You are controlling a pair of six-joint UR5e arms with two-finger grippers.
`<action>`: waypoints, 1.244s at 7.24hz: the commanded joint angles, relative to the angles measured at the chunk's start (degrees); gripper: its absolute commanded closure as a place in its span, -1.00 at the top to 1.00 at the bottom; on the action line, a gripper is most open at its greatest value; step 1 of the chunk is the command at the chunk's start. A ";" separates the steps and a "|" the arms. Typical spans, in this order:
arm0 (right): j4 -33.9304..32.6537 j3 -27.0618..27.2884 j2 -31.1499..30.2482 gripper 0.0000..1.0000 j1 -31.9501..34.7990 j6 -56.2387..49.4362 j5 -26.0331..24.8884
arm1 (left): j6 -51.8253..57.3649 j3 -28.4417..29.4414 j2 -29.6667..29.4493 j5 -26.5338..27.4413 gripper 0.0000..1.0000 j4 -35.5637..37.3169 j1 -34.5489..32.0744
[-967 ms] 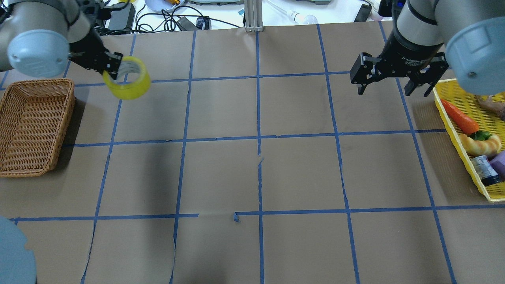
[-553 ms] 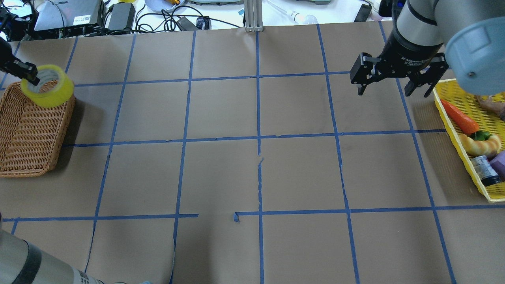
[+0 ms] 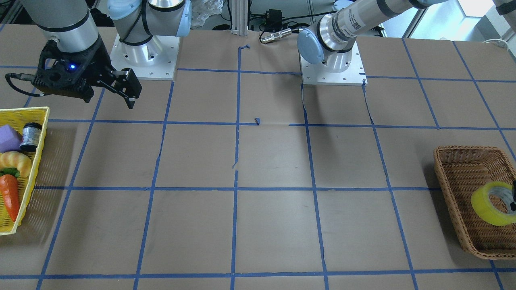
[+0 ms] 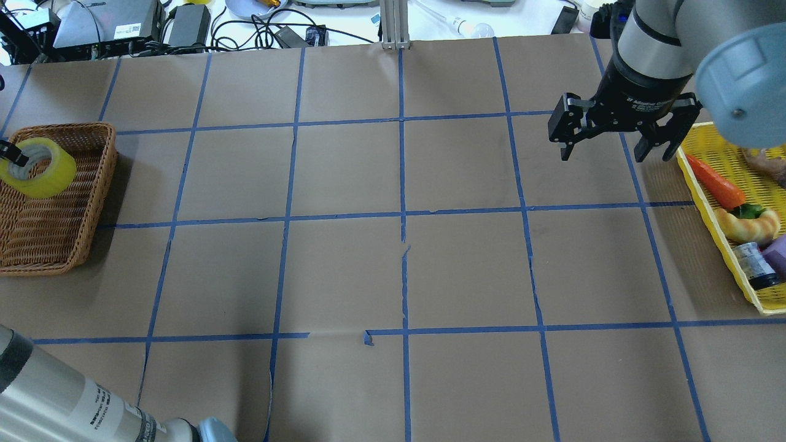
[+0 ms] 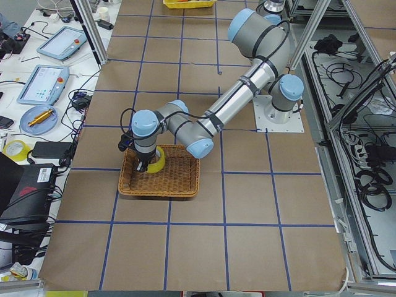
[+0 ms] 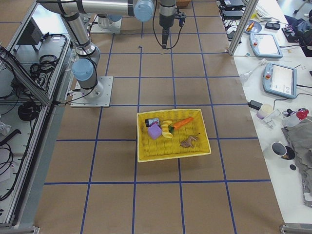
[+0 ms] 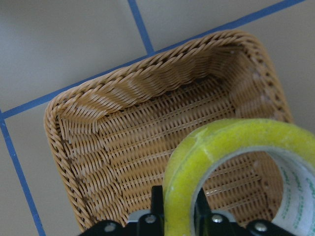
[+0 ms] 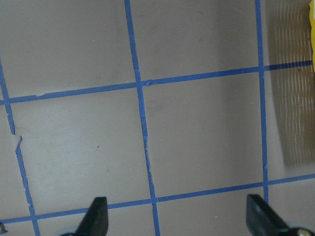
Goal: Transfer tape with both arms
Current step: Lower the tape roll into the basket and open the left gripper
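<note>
The yellow tape roll (image 4: 38, 167) hangs over the far half of the wicker basket (image 4: 107, 184). My left gripper (image 7: 178, 199) is shut on the roll's wall, one finger inside the white core and one outside. The roll (image 7: 221, 147) fills the lower right of the left wrist view, above the basket floor (image 7: 123, 152). It also shows in the front view (image 3: 492, 203) and in the left view (image 5: 154, 162). My right gripper (image 4: 605, 153) is open and empty above the table, beside the yellow tray (image 4: 706, 202). Its fingertips (image 8: 96, 216) stand wide apart.
The yellow tray (image 3: 40, 133) holds a carrot (image 4: 715, 181), a croissant (image 4: 749, 226), a black-capped jar (image 4: 754, 264) and a purple block. Blue tape lines grid the brown table. Cables and devices lie beyond the far edge (image 4: 184, 24).
My left gripper has carried the tape leftward from over the table to over the wicker basket and lowered it. My right gripper has shifted slightly and stays open.
</note>
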 commanded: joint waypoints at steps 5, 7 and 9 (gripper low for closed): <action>-0.04 -0.08 0.00 1.00 0.12 -0.79 -0.05 | -9.77 -1.49 1.45 -1.21 0.90 -3.71 -0.75; -0.04 -0.08 0.00 1.00 0.12 -0.62 -0.14 | -19.07 -1.40 11.61 -0.33 0.91 -16.07 -8.28; -0.04 -0.08 0.00 1.00 0.12 -0.71 -0.14 | -38.40 -2.27 18.76 -0.95 0.92 -23.59 -20.64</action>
